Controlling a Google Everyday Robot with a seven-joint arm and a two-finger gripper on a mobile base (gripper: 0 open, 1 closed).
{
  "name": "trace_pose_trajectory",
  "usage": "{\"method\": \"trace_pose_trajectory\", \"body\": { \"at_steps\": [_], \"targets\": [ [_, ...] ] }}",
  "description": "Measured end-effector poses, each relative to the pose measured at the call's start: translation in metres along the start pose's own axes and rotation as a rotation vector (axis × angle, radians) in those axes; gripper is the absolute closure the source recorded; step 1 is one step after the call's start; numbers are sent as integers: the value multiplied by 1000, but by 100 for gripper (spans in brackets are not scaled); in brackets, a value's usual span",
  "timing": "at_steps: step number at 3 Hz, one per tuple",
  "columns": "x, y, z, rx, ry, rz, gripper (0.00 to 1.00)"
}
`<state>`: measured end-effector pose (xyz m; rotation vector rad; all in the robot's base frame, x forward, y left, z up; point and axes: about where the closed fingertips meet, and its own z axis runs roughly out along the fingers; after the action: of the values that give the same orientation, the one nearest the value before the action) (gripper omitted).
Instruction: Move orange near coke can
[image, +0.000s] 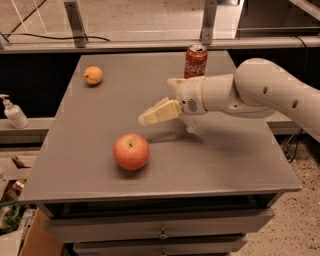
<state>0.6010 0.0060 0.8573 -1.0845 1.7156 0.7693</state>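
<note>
The small orange (93, 75) lies at the far left of the grey table (225, 165). The red coke can (195, 61) stands upright at the far right of the table. My gripper (156, 100) hovers over the middle of the table, open and empty, in front and left of the can and well right of the orange. One finger (161, 112) points left toward the apple; the other (175, 82) sits higher, near the can's base. My arm (260, 92) comes in from the right and hides part of the can's lower side.
A larger red-and-yellow apple (131, 152) sits at the front middle of the table, below and left of the gripper. A soap dispenser (15, 113) stands on a ledge off the table's left edge. Drawers (160, 231) sit under the tabletop.
</note>
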Motion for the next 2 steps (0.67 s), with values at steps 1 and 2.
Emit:
{"method": "trace_pose_trajectory", "body": {
  "at_steps": [1, 2],
  "targets": [
    [0, 0, 0, 0, 0, 0, 0],
    [-5, -2, 22, 3, -32, -4, 0]
  ]
}}
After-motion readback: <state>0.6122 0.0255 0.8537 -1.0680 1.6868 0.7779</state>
